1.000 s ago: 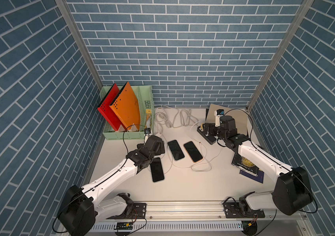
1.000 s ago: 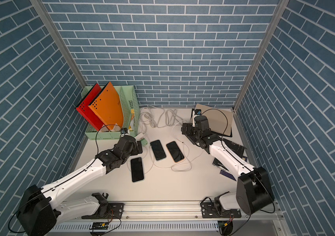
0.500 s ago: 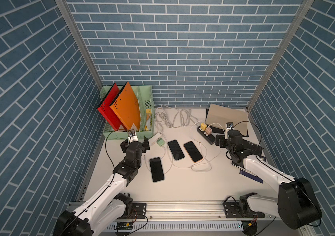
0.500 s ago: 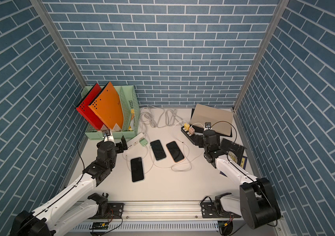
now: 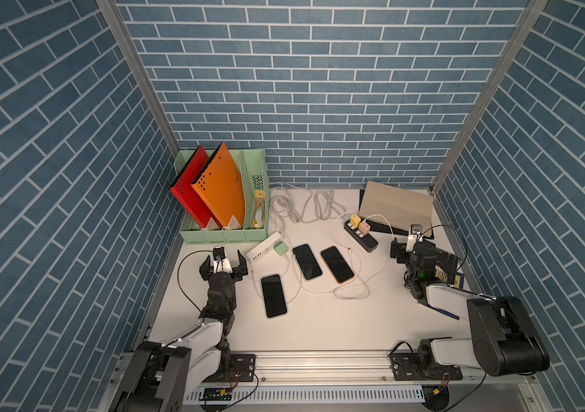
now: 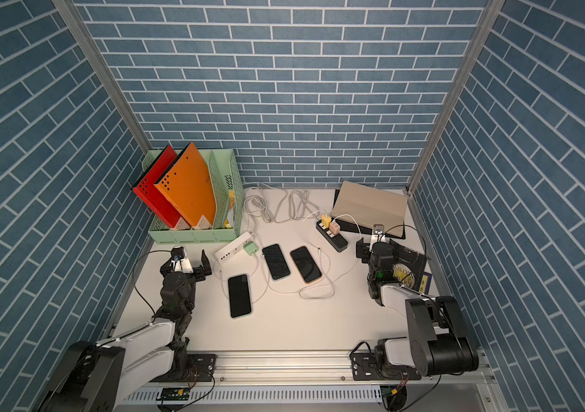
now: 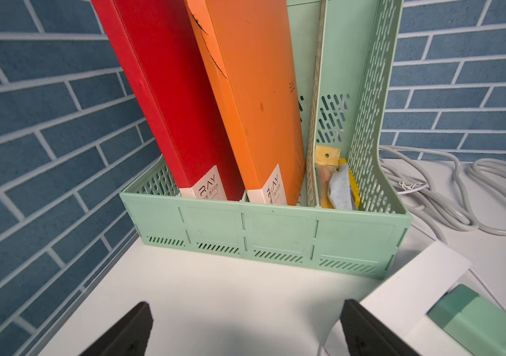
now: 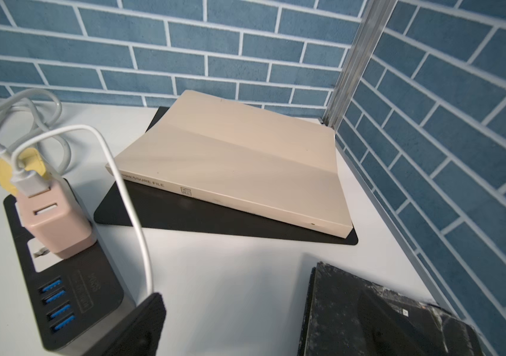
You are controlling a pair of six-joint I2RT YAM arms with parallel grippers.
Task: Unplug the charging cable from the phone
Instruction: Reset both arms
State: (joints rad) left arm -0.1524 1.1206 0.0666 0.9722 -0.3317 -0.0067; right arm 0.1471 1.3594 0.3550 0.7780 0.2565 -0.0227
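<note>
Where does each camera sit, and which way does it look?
Both top views: high above the table's front edge, looking down; left arm, right arm, left claw and right claw all show.
Left wrist: on the left arm, facing the green file rack; two black fingertips show.
Right wrist: on the right arm, facing the beige folder; its fingertips show.
Shared: rack and folder also appear in both top views.

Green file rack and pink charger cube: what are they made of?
Mint-green slotted file rack: looks moulded matte plastic, given slots and panel seams. Pink cube charger: probably smooth satin plastic; rounded edges, soft sheen.
</note>
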